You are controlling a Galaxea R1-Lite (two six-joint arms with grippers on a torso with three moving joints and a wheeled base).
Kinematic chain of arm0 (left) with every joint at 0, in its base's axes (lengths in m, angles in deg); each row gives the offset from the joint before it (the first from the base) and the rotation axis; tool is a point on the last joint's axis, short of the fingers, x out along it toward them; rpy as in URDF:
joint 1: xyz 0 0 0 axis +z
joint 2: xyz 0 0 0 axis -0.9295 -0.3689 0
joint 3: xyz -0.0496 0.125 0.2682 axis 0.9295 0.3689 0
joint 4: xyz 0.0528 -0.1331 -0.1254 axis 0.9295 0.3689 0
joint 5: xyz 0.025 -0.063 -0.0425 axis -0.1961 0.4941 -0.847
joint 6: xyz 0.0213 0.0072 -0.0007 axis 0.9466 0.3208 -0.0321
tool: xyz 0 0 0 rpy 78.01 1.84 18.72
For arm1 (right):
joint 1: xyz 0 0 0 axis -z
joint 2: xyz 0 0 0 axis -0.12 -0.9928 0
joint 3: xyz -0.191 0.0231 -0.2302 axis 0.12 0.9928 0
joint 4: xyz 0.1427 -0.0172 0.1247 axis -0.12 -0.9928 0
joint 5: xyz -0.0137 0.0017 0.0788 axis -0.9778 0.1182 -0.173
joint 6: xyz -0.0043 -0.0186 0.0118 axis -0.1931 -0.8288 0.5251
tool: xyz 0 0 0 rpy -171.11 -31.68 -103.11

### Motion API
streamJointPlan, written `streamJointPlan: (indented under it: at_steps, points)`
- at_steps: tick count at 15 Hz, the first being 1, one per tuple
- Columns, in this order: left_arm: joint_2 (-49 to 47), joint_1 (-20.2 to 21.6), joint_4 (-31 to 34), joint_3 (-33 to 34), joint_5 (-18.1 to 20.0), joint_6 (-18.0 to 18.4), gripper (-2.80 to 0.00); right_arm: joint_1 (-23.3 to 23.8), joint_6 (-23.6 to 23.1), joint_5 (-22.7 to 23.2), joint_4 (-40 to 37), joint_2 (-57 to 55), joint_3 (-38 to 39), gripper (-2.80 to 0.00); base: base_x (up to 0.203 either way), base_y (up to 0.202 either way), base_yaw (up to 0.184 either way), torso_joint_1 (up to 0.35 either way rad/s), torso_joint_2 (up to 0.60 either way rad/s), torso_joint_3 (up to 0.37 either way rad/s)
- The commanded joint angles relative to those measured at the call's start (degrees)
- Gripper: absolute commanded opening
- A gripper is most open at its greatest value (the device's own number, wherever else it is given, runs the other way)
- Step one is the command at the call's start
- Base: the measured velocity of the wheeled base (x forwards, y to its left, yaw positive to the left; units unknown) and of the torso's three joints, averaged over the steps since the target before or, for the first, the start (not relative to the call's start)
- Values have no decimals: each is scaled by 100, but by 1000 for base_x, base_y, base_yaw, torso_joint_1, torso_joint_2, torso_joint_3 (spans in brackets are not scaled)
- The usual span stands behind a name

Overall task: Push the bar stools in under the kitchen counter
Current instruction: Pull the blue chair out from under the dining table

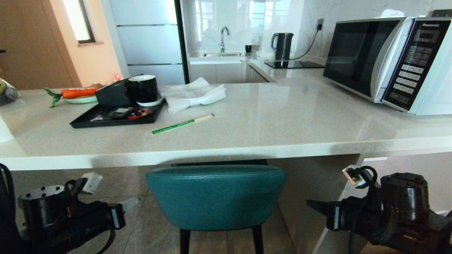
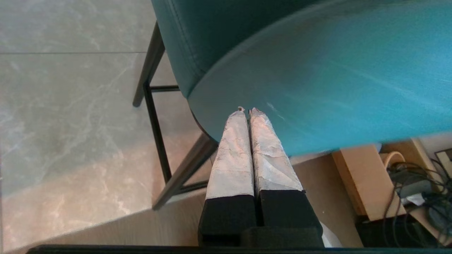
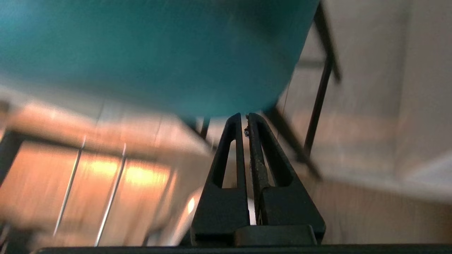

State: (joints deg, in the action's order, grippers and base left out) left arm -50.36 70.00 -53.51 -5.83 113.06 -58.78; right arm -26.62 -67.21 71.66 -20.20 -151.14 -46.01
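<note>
One bar stool [image 1: 215, 197], teal with a rounded padded back and thin black legs, stands in front of me, its back's top just below the kitchen counter's [image 1: 268, 141] thick white front edge. My left gripper [image 1: 136, 201] is low on the stool's left, shut, its tip pointing at the back's side with a small gap. My right gripper [image 1: 310, 204] is low on the stool's right, shut, a little off the back. In the left wrist view the shut left gripper [image 2: 247, 111] points at the teal back [image 2: 335, 70]. In the right wrist view the right gripper [image 3: 244, 116] is below the teal back [image 3: 159, 53].
On the counter lie a black tray [image 1: 88, 121] with a mug [image 1: 143, 88], a plate with a carrot [image 1: 79, 93], white napkins [image 1: 194, 93], a green stick [image 1: 182, 123] and a microwave [image 1: 388, 60]. A white end panel [image 1: 317, 190] stands right of the stool.
</note>
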Motion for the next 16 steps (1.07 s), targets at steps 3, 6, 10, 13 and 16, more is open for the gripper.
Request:
streamJointPlan:
  at_steps: [3,6,10,13,16]
  points:
    - [-798,1,-170,-443,46,-20,-280,-4,174,-606,1965,-1771,116,-280,0,0,0,0,0,0]
    - [-1001,-74,-170,-900,59,0,-280,-33,310,-836,2509,-2524,131,-280,0,0,0,0,0,0]
    - [-1204,-204,-170,-1383,0,-5,-280,-126,437,-904,2548,-2676,-526,-280,0,0,0,0,0,0]
    - [-1438,-151,-170,-1864,-80,-4,-280,-157,510,-1035,2548,-2877,-1023,-280,0,0,0,0,0,0]
    - [-1436,-221,-170,-1787,-110,-8,-280,-223,527,-1089,2548,-2852,-1111,-280,0,0,0,0,0,0]
